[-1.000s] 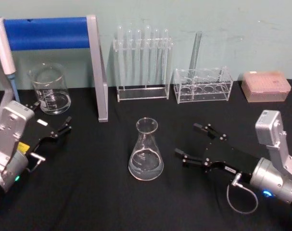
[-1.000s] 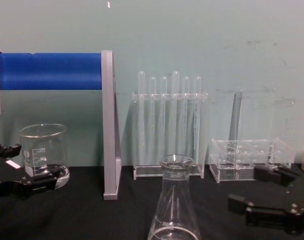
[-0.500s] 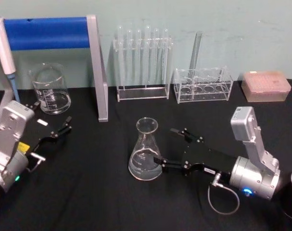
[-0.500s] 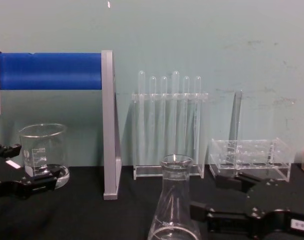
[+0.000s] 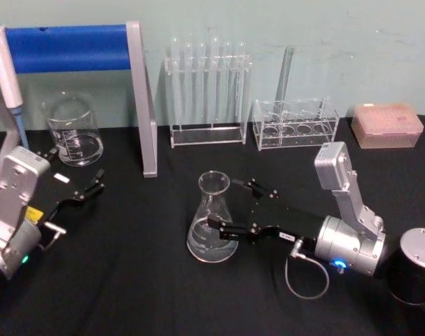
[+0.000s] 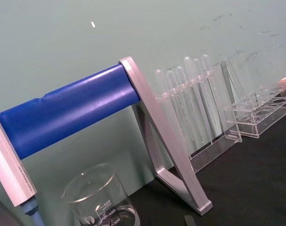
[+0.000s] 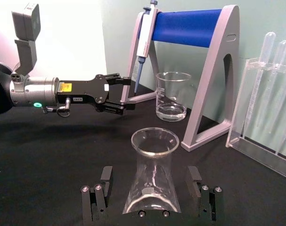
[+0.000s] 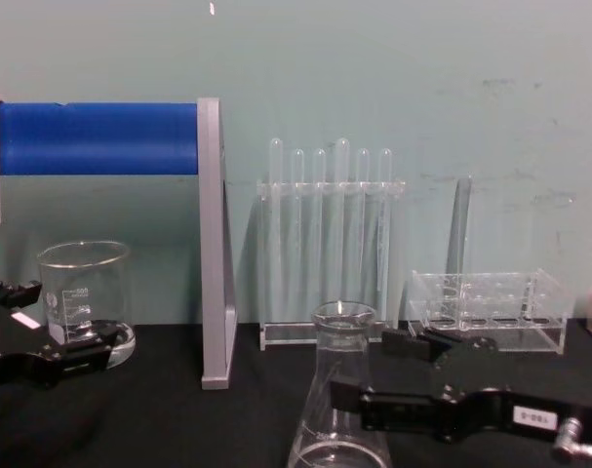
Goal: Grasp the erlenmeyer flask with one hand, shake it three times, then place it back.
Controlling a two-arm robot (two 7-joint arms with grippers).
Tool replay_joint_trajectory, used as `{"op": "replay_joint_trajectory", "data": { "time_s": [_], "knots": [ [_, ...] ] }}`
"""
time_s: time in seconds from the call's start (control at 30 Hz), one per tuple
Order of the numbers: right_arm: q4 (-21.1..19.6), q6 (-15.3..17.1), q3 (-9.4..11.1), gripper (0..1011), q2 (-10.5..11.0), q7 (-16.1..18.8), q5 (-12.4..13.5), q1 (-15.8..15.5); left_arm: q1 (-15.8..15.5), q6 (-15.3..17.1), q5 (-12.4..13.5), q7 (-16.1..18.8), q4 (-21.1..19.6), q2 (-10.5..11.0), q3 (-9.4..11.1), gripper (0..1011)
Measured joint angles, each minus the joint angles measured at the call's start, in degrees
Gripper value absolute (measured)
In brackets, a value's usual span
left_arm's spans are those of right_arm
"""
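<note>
My right gripper (image 5: 230, 204) has closed the distance over the last 1 s. At first it sat well apart from the erlenmeyer flask (image 5: 211, 238), with both fingertips short of the glass. Half a second ago 1 tip had reached the flask's wall. Now the 2 long black jaws stand 1 on each side of it.

In the right wrist view the flask is centred between the jaws, its wide base below them and its flared rim just above them. The jaws are spread wide. I see a gap of dark table (image 5: 128, 280) between each pad and the glass, so nothing is gripped yet. The flask stands upright on its base exactly where it stood 1 s ago, so the approach has not nudged it.

I read this as the end of the reach, with the grasp due next. None of the 3 shakes has begun. The jaws sit high, about where the cone starts to widen, so as they close the slanted glass could ride upward or slip between them. I would close slowly and watch for tilt.

My left gripper (image 7: 126, 93) has not moved. It is parked far off to the side of the working jaws, near the beaker (image 5: 73, 133), with its own jaws parted and nothing in them.
</note>
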Motion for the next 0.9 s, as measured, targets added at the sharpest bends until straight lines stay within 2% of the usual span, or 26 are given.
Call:
{"op": "replay_joint_trajectory", "data": {
  "time_s": [0.4,0.9],
  "knots": [
    [3.3,-0.6,-1.3,1000,-2.3,1.1,0.0,3.1,0.0,0.0,0.0,0.0,0.0,0.0,0.0,1001],
    [4.1,-0.5,-1.4,1000,-2.8,0.6,-0.1,3.7,0.0,0.0,0.0,0.0,0.0,0.0,0.0,1001]
  ]
}}
